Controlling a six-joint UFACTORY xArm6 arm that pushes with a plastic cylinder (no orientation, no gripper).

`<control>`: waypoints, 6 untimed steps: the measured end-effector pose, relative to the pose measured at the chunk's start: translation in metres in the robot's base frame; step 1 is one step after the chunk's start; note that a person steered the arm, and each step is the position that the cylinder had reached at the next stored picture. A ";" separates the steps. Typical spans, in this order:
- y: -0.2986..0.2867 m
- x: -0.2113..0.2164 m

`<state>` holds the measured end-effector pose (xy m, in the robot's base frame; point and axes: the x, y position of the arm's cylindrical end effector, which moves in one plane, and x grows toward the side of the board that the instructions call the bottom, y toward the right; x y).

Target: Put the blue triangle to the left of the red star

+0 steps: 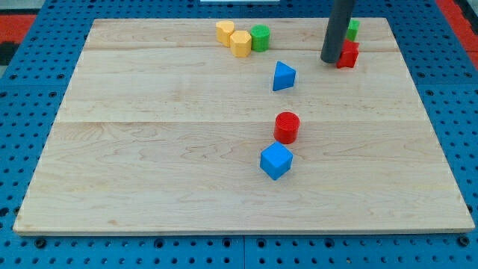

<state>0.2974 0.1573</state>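
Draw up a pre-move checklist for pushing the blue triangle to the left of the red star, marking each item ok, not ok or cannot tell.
1. Blue triangle in plain sight: ok.
2. Red star fully visible: not ok, the rod covers its left part, so its shape is hard to confirm.
3. My tip placed behind the triangle for a push: not ok, it sits at the red block's left edge, to the triangle's upper right.
4. Triangle already left of the star: ok, though below it with a gap between.
5. Tip touching the red block: cannot tell.
6. Other blocks clear of the gap: ok, the red cylinder and blue cube lie lower, the green cylinder further left.
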 end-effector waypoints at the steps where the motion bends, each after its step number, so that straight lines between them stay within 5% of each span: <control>1: -0.015 0.057; 2: -0.059 0.102; 3: -0.124 0.089; 6: -0.039 0.022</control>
